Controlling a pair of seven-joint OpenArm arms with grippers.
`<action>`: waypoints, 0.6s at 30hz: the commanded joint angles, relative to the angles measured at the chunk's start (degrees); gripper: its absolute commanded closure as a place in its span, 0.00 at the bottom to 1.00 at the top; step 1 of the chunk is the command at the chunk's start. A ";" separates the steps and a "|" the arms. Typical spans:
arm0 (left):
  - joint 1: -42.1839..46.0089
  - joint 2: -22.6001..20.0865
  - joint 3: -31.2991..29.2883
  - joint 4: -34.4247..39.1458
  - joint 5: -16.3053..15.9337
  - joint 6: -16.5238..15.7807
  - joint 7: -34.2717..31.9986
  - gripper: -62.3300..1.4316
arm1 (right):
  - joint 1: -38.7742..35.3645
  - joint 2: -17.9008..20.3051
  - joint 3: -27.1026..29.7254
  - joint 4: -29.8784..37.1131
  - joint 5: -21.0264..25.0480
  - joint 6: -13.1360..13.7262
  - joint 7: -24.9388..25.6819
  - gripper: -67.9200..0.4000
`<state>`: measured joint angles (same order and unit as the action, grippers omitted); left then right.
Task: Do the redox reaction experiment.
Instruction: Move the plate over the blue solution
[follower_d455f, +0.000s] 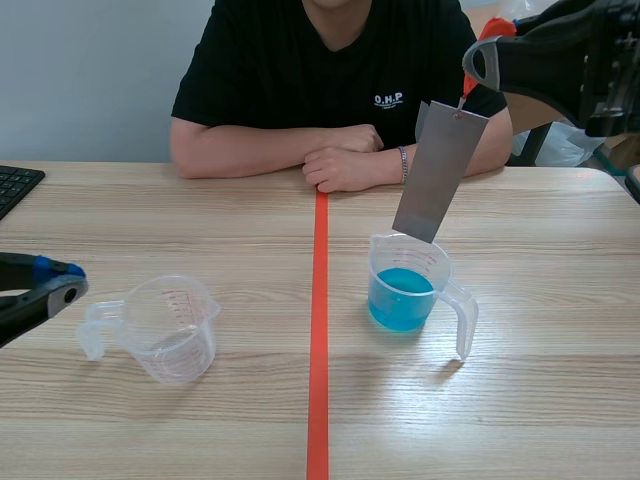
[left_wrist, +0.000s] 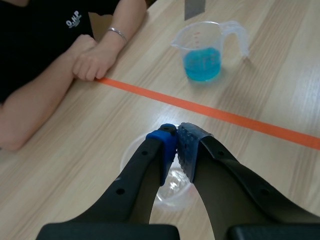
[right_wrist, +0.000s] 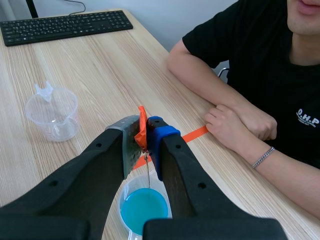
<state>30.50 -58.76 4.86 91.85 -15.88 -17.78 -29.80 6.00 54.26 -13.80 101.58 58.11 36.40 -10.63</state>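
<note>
Light wood-grain table carries all items, with a grey wall behind it.

1. Far left edge: the corner of a black keyboard.
2. Left edge, near side: the left gripper is held low, its blue pads pressed together with nothing between them. It hangs to the left of the empty cup.
3. Empty cup: clear plastic, graduated, upright, handle toward the left edge. It stands left of the orange tape line, which runs from near edge to far edge at table centre.
4. Far edge, centre: a person in a black shirt rests folded forearms on the table, with a bracelet on one wrist.
5. Right of the tape line: a second clear cup, upright, handle toward the right edge, partly filled with blue liquid.
6. Metal strip: flat, grey, matte and rectangular, hanging tilted. Its lower end is over the cup mouth, clear of the liquid.
7. Right gripper: raised above that cup and clamped on an orange tab, from which the strip hangs.
</note>
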 joint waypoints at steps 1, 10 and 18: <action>-3.89 2.64 2.03 0.11 0.22 1.20 0.33 0.90 | 0.83 0.31 -0.15 0.72 0.61 -0.48 0.63 0.97; -20.46 14.05 15.96 -1.29 13.88 1.70 5.55 0.90 | 0.83 0.31 -0.15 0.72 0.63 -0.61 0.44 0.97; -29.18 22.62 20.85 -6.93 20.48 0.17 5.88 0.90 | 0.83 0.31 -0.15 0.72 0.63 -0.61 0.39 0.97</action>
<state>1.93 -35.94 24.64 85.23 5.06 -17.21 -22.94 5.98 54.26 -13.80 101.58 58.13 36.01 -10.85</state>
